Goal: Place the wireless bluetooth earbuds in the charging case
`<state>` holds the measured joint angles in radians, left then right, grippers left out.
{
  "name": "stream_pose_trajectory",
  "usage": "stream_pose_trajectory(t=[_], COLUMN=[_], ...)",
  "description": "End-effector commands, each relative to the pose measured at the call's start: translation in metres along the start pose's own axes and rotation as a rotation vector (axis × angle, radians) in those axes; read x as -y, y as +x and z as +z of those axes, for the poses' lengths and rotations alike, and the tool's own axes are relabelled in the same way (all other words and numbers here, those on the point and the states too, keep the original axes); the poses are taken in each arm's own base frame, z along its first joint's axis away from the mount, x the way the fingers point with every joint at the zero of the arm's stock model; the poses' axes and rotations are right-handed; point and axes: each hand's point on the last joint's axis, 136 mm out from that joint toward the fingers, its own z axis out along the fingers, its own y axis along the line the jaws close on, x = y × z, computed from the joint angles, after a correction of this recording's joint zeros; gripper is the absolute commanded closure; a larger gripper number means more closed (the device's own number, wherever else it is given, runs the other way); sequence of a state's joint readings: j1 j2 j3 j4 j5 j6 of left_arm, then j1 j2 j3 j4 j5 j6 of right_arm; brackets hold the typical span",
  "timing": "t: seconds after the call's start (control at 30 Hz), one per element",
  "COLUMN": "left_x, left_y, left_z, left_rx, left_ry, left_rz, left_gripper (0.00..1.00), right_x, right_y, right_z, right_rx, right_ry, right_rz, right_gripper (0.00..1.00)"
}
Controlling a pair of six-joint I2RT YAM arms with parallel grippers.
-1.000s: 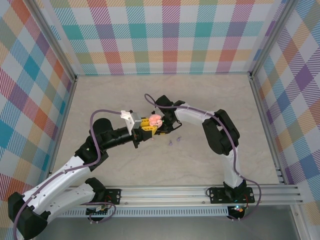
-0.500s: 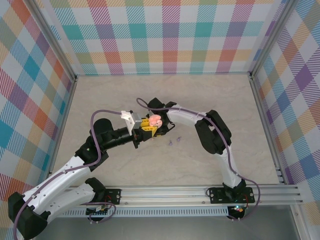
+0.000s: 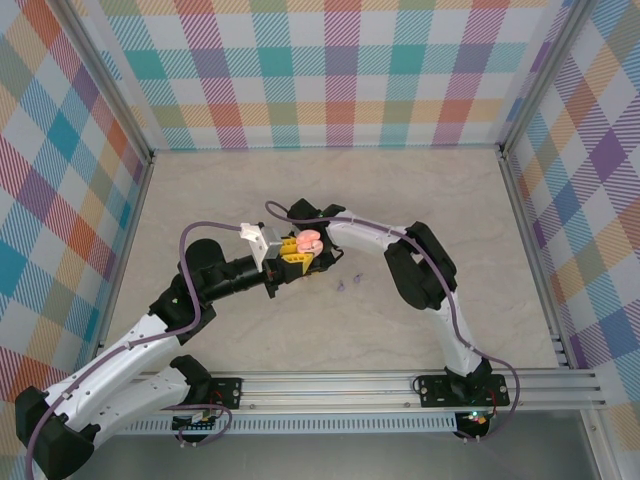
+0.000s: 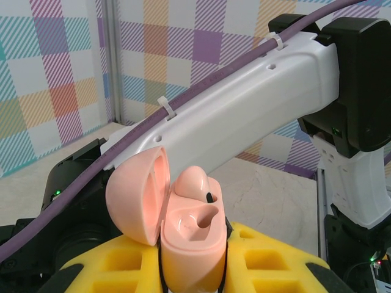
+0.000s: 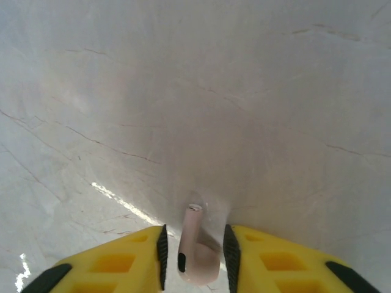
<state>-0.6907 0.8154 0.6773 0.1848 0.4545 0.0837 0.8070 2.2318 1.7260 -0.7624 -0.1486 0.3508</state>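
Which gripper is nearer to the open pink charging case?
Left. The left gripper is clamped on the charging case; the right gripper, closing around a pale pink earbud, is down at the table top, far below it.

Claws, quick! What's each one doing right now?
Left claw: shut on the open pink charging case.
Right claw: closing around a pale pink earbud.

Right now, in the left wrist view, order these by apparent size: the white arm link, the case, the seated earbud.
1. white arm link
2. case, enlarged by its nearness to the camera
3. earbud, clearly smallest
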Motion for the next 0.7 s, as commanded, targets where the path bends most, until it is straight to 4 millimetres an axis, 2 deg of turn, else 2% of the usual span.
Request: stream_pose_trajectory(t=[0.0,0.23,0.67], left_x=[0.005,0.004,0.002], left_y=[-0.006,-0.005,-0.003], left_z=[-0.003,-0.003,-0.002], left_rx=[0.025,0.024,0.019], left_ry=[0.006,0.003,-0.003], left_rz=[0.02,0.015,0.01], left_gripper=[0.85,0.84,0.85], right_x=[0.024,0.052,0.121], right_y=[0.016,0.016,0.021], right_z=[0.013,0.004,-0.025], right_rx=[-0.065,-0.05,-0.025], right_ry=[0.127,0.21,0.285], right_rz=[0.018,0.089,0.191], right_gripper=[0.73,0.82,0.83])
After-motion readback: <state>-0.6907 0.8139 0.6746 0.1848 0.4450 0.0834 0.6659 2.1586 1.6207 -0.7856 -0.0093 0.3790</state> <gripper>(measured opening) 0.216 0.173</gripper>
